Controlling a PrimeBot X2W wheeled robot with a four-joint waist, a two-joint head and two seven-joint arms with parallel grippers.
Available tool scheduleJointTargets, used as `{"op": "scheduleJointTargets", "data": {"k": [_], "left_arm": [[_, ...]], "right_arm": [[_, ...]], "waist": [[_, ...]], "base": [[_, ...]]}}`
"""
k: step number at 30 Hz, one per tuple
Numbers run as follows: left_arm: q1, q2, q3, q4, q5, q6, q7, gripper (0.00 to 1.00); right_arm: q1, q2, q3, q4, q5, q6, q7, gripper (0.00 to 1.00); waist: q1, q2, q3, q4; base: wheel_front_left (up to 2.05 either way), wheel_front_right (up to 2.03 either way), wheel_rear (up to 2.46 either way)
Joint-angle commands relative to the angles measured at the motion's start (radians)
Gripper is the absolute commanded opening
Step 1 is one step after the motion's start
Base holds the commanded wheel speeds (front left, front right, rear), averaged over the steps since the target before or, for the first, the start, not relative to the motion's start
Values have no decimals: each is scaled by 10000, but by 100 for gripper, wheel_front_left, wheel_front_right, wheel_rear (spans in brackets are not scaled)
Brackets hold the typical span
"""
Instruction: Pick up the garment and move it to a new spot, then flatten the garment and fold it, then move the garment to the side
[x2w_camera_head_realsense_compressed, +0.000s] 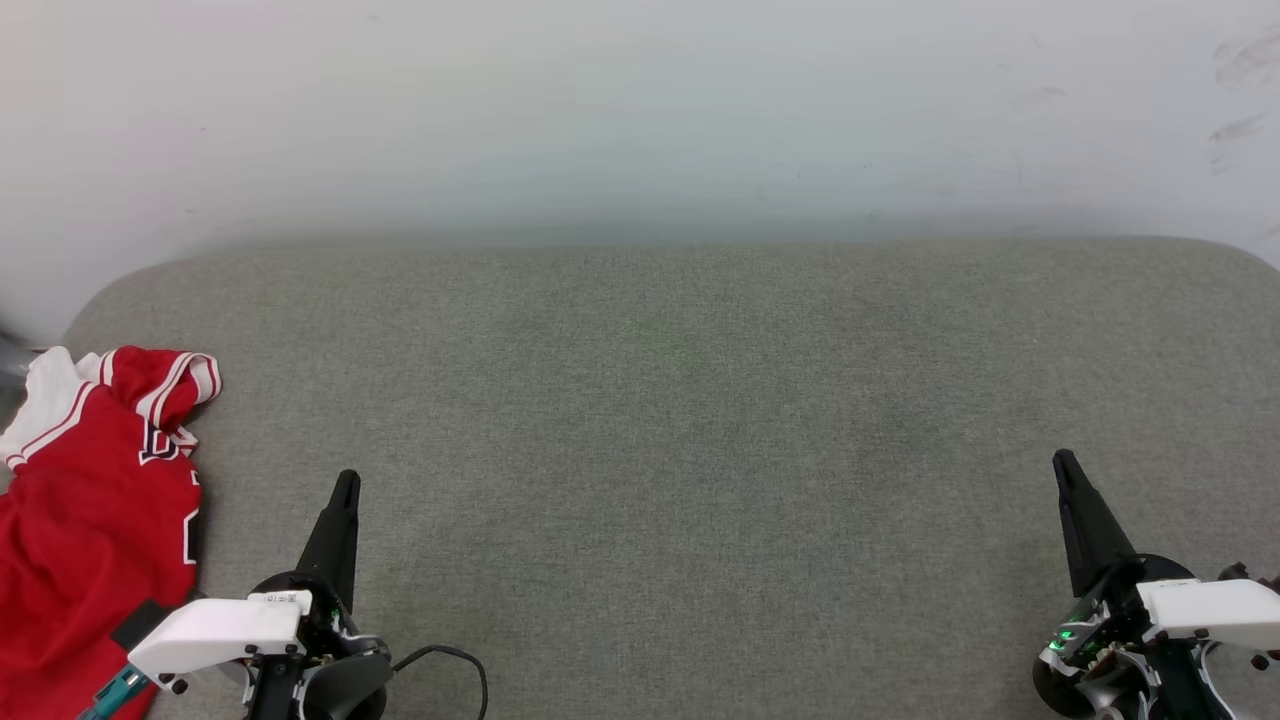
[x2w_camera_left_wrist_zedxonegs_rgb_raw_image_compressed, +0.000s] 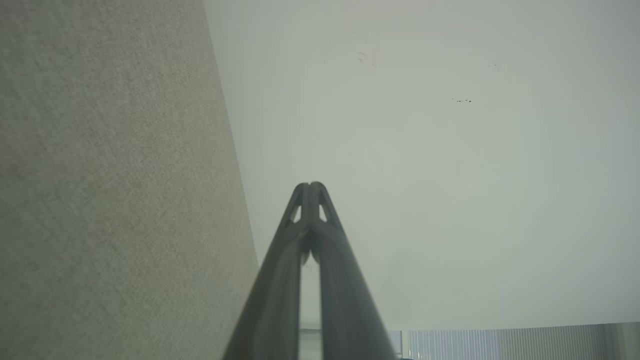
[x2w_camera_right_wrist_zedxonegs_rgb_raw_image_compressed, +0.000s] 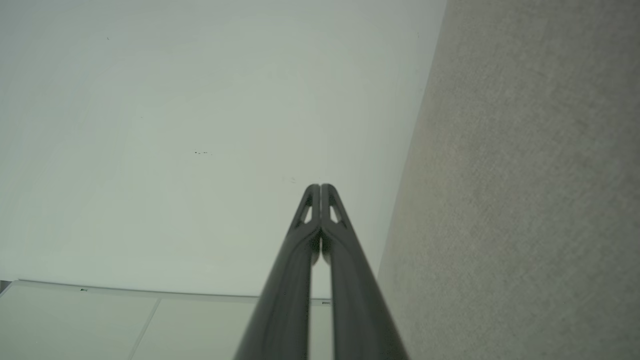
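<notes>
Garment (x2w_camera_head_realsense_compressed: 90, 520) lies crumpled at lower left of frame, at the edge of the grey worktop (x2w_camera_head_realsense_compressed: 640, 450), long axis roughly top to bottom. Left gripper (x2w_camera_head_realsense_compressed: 346, 485) sits just right of it, fingers closed, empty. Right gripper (x2w_camera_head_realsense_compressed: 1066, 468) is well apart at lower right, fingers closed, empty. Left arm looks the nearer for the pickup.

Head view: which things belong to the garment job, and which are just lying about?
Job:
- jersey, crumpled at far left edge of the surface
- left claw, shut, empty
- right claw, shut, empty

Just there:
- grey surface
- wall
- cable by the left wrist
</notes>
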Motion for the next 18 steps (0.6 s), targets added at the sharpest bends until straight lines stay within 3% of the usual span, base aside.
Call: {"op": "scheduleJointTargets", "data": {"k": [1,18], "left_arm": [[-61,-20,22,-8,5,-44,16,0],[-61,-20,22,-8,5,-44,16,0]], "right_arm": [[-132,-21,11,2,39,-4,-3,0],[-132,-21,11,2,39,-4,-3,0]], "waist": [[0,0,0,0],[0,0,0,0]], "base": [[0,0,0],[0,0,0]]}}
